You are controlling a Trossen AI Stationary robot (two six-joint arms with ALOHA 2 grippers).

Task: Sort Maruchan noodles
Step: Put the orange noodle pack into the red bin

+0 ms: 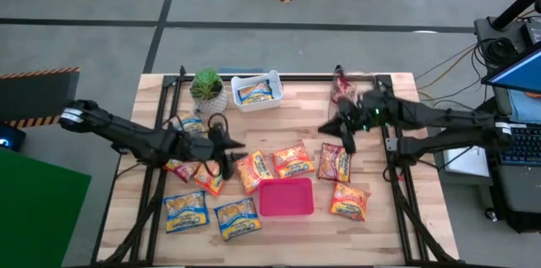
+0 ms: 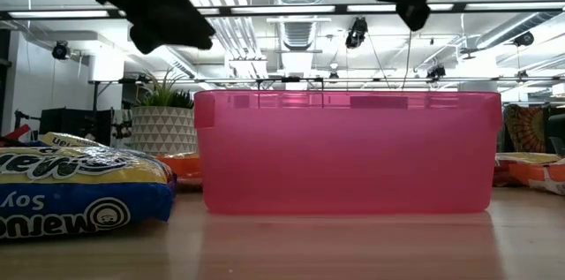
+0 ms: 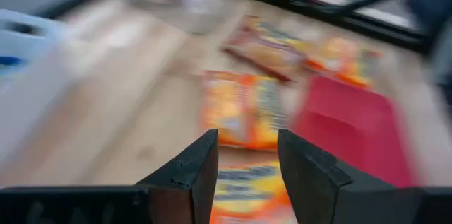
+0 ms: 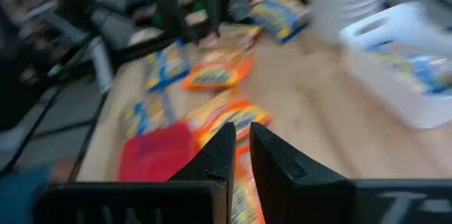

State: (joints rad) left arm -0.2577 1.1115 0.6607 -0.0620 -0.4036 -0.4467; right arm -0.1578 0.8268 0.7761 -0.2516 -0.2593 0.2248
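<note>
While both arms hang over the wooden desk [image 1: 296, 109], neither hand holds a packet. The left hand [image 1: 228, 151] hovers above the packets at the desk's left-middle, its fingers [image 3: 189, 169] apart with a moderate gap and nothing between them. The right hand [image 1: 345, 137] hovers right of centre, well above an orange packet [image 1: 335, 163], its fingers [image 4: 217, 155] drawn almost together, nothing pinched. The Maruchan noodles [image 1: 293, 160] lie scattered flat: orange ones around the pink bin [image 1: 286, 198] at the front middle, blue-and-yellow ones [image 1: 185, 211] at the front left, a dark red one [image 1: 343, 89] at the back right. One blue-and-yellow packet [image 1: 254, 92] lies inside the white bin [image 1: 275, 88] at the back, beside a potted plant [image 1: 207, 88].
</note>
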